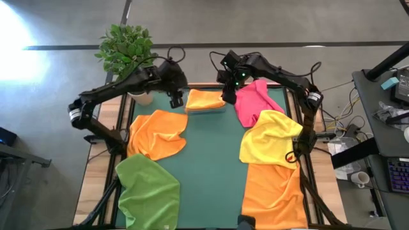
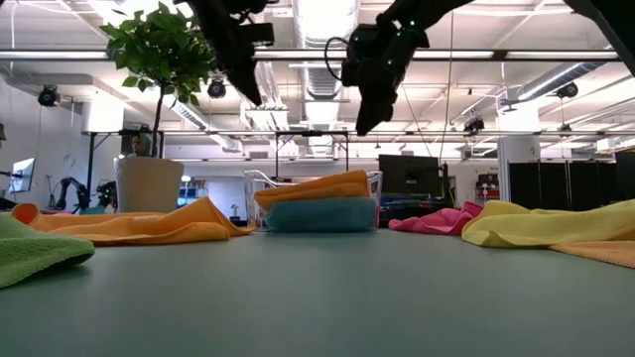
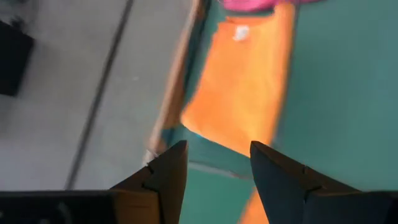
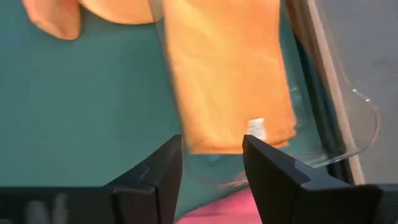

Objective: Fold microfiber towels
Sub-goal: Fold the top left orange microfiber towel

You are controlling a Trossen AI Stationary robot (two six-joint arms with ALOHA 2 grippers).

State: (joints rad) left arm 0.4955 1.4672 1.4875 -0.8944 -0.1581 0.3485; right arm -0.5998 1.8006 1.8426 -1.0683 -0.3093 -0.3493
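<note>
- Folded orange towel (image 1: 204, 100) lies in the clear tray (image 4: 348, 140) at the counter's (image 1: 211, 160) far edge, on a folded blue towel (image 2: 319, 215); its long axis runs side to side.
- Left gripper (image 1: 176, 100) hangs just off its left end, jaws released, empty.
- Right gripper (image 1: 228, 96) off its right end, jaws parted, empty.
- Pink (image 1: 250, 101), yellow (image 1: 271, 137), green (image 1: 148, 190) and two more orange towels (image 1: 158, 134) lie loose around.

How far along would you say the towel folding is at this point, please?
Done: a folded orange towel lies atop a folded light blue towel in the clear tray. In hand: nothing; the left gripper and right gripper hang open above the tray. Left: the crumpled orange, green, pink, yellow and second orange towel.
</note>
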